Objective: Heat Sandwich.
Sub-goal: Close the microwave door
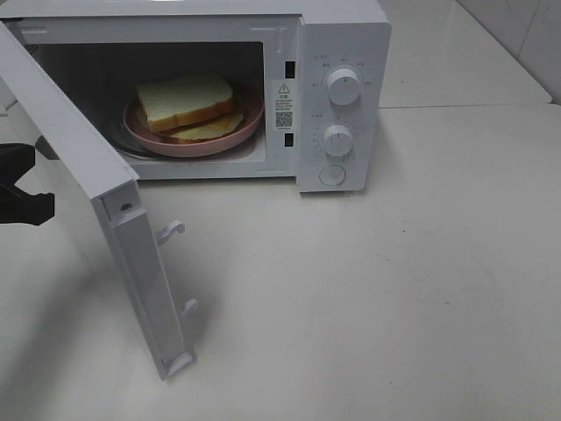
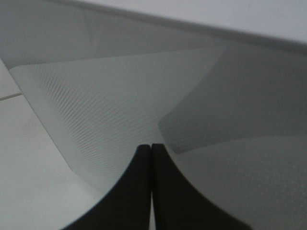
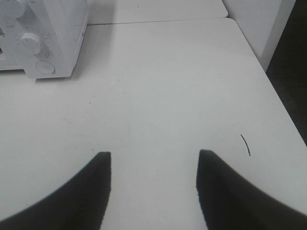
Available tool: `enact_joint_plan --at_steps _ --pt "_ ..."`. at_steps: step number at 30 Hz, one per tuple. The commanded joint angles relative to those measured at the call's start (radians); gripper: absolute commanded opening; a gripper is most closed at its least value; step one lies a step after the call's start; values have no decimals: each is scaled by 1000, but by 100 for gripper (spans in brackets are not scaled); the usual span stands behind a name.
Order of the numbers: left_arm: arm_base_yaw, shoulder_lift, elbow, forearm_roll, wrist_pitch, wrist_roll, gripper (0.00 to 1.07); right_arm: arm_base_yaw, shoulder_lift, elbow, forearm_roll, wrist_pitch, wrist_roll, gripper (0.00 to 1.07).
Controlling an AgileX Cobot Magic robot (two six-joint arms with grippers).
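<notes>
High view down onto microwave [image 1: 342, 35], left wrist close against door [image 2: 120, 96], right wrist shares dials [image 3: 31, 42]

Microwave [image 1: 342, 53] sits at back-left of the table [image 1: 403, 298]. Its door [image 1: 79, 167] is hinged on the left and swung out toward the front. Plate [image 1: 195, 142] is inside the cavity, with the sandwich [image 1: 186, 99] on it. Control panel is right of the cavity: upper knob [image 1: 344, 86] above lower knob [image 1: 337, 139], button [image 1: 332, 175] below both. Left gripper [image 2: 152, 148] is on the door's outer side, right up against it; contact unclear. Right gripper [image 3: 153, 160] is over the table, right of the microwave and well apart from it.
</notes>
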Motion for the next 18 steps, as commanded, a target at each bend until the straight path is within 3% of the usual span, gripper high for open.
enact_joint_plan --at_steps 1,2,5,6,7,10,18 --pt "-70 52 1 -162 -114 136 0 -3 -23 6 -5 -8 -7 54" --pt "-70 52 1 -162 -114 136 0 -3 -23 6 -5 -8 -7 54" --pt "-129 99 -15 -263 -163 235 0 -3 -23 6 -5 -8 -7 54" --pt "-159 136 -33 -311 -181 292 0 -3 -23 6 -5 -8 -7 54" --pt "-159 136 -33 -311 -181 292 0 -3 -23 6 -5 -8 -7 54" --pt "-203 199 -90 -357 -182 385 0 -3 -23 6 -5 -8 -7 54" --pt "-244 288 -188 -361 -182 475 0 -3 -23 6 -5 -8 -7 54"
